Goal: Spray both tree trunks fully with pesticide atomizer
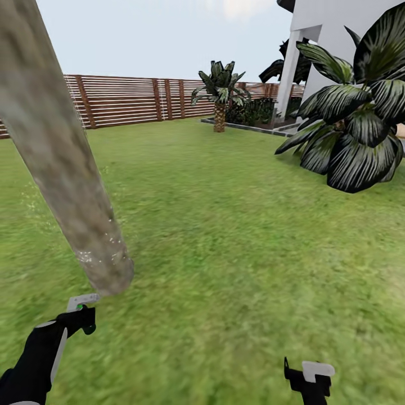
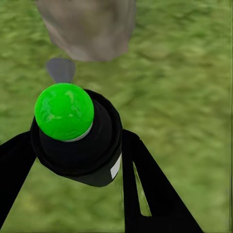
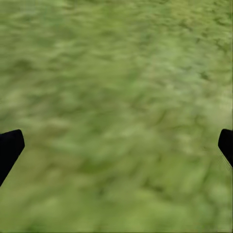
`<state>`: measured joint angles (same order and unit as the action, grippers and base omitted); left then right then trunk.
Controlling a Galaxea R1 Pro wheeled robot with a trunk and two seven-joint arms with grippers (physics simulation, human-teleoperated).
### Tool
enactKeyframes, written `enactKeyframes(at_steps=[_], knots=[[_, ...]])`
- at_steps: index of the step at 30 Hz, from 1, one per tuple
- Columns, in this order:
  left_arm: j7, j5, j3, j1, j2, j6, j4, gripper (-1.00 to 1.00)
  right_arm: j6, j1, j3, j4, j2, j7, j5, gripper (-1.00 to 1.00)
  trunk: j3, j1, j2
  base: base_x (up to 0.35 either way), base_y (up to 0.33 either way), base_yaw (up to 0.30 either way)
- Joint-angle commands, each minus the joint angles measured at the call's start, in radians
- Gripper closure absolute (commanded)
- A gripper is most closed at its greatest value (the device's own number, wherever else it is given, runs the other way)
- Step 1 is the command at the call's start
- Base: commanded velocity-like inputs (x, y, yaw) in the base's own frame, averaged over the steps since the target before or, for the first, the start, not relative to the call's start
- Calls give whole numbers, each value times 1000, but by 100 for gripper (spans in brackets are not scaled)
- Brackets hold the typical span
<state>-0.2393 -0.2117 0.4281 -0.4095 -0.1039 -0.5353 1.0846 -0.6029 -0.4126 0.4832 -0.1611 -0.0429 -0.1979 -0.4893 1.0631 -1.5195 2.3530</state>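
A thick, smooth, mottled grey-tan tree trunk (image 1: pixel 62 169) leans across the left of the head view and meets the lawn just ahead of my left hand. Small pale specks dot its lower part. My left gripper (image 1: pixel 84 319) is shut on the pesticide atomizer (image 1: pixel 82 304), a black body with a bright green round top and a grey nozzle pointing at the trunk's foot. In the left wrist view the atomizer (image 2: pixel 73 126) sits between the black fingers (image 2: pixel 145 184), with the trunk's base (image 2: pixel 87 29) close beyond it. My right gripper (image 1: pixel 309 376) hangs low at the right, open (image 3: pixel 116 145) over bare grass.
Green lawn (image 1: pixel 236 242) spreads ahead and to the right. A brown slatted fence (image 1: pixel 129 100) closes the far side. A short palm (image 1: pixel 220 93) stands by a paved edge, and a large dark-leaved plant (image 1: pixel 354 118) fronts a white building (image 1: pixel 332 39) at the right.
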Motion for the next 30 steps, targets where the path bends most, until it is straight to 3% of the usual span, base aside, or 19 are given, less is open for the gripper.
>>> enactKeyframes(at_steps=[1, 13, 21, 30], knots=[[0, 0, 0, 0, 0, 0, 0, 100, 0, 0, 0, 0, 0, 0, 0, -100, 0, 0, 0, 226, -207, 25], [0, 2, 2, 0, 0, 1, 0, 100, 0, 0, 0, 0, -3, -2, 0, -100, 0, 0, 0, 170, -193, 23], [0, 2, 3, 0, 9, 2, 0, 100, 0, 0, 0, 0, -2, -1, 0, -100, 0, 0, 0, 11, -6, 264], [-2, 1, 1, 0, 9, 5, 7, 100, 0, 0, 0, 0, -2, -1, 0, -100, 0, 0, 0, 0, -109, 16]])
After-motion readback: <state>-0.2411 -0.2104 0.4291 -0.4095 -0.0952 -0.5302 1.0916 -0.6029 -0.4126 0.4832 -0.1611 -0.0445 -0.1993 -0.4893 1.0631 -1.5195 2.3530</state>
